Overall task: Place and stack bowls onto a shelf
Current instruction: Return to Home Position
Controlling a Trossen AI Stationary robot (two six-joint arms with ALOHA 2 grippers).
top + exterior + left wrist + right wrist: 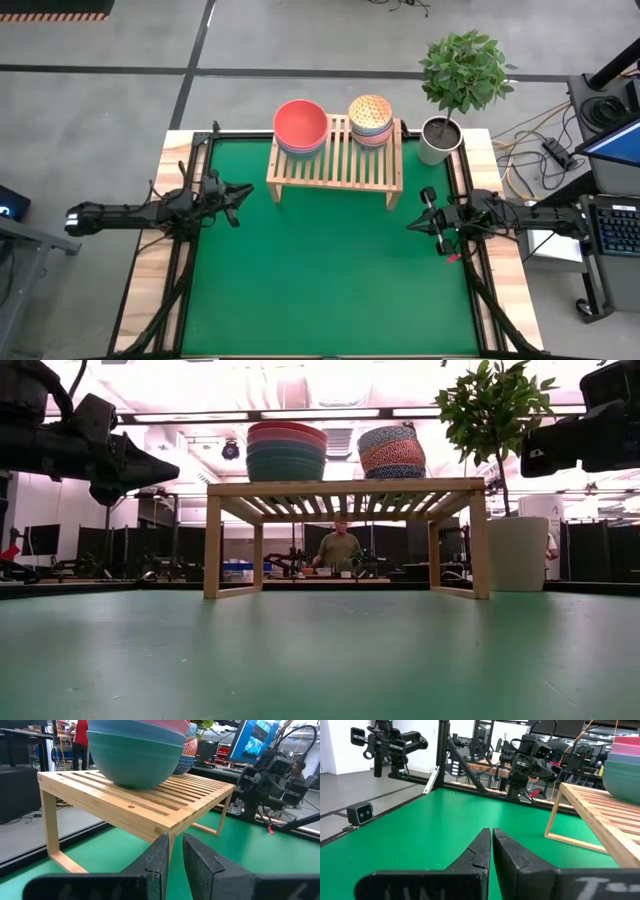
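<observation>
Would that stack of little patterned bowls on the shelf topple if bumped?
Probably not: the patterned bowls nest together, keeping the stack low. On the smooth slatted shelf it would more likely slide. They look rigid, possibly breakable.

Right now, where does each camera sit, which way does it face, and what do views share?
High view: overhead, looking straight down; left arm and right arm at the sides.
Low view: table-top height, level toward the shelf; both arms in upper corners.
Left wrist view: on left arm, facing shelf and right arm; own jaws in foreground.
Right wrist view: on right arm, facing across green mat to left arm; own jaws in foreground.
Shared: high and low both show the red-topped stack and patterned stack.
</observation>
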